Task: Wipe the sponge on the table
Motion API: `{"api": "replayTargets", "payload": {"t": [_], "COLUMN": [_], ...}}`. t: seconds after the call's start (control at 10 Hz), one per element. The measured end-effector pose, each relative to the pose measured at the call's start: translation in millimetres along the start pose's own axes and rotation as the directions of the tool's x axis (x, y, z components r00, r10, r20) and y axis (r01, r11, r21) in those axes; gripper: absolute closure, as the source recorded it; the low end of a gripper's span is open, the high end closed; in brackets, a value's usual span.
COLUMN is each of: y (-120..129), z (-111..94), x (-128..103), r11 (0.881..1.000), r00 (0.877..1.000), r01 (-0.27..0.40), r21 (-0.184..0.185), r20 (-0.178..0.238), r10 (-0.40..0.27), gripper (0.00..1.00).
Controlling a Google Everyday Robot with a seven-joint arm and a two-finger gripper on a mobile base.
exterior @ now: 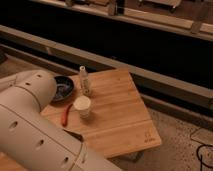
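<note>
A: Where is the end effector in the camera view?
B: It is out of frame. Only the white arm shows, filling the lower left and covering the table's near-left corner. Whether the end effector is released or clenched, I cannot tell.
A: And the table?
B: A light-brown plank top with striped grain, set cornerwise to the camera. There is a small dark logo near its right corner.
A: What stands on it?
B: All on the left part. A dark round bowl sits at the left edge, just beside the arm. A slim clear bottle stands upright right of the bowl. A white cup stands upright nearer the camera, apart from the bottle. A thin orange-red stick lies left of the cup, close to the arm.
A: The sponge?
B: A blue-grey patch lies inside the bowl, which looks like the sponge, but I cannot be sure.
A: Beyond the table?
B: Speckled floor on the right.
</note>
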Motion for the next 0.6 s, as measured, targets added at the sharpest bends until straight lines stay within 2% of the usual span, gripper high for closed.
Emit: {"api": "replayTargets", "payload": {"t": [0.5, 0.6], "y": [-0.3, -0.3], "z": [-0.1, 0.1], "x": [0.0, 0.1], "r11": [1.000, 1.000], "r00": [1.000, 1.000], "r01": [-0.001, 0.000], "r21": [0.000, 0.000], "r20": [0.000, 0.000], "r10": [0.001, 0.000], "gripper": [0.30, 0.25]}}
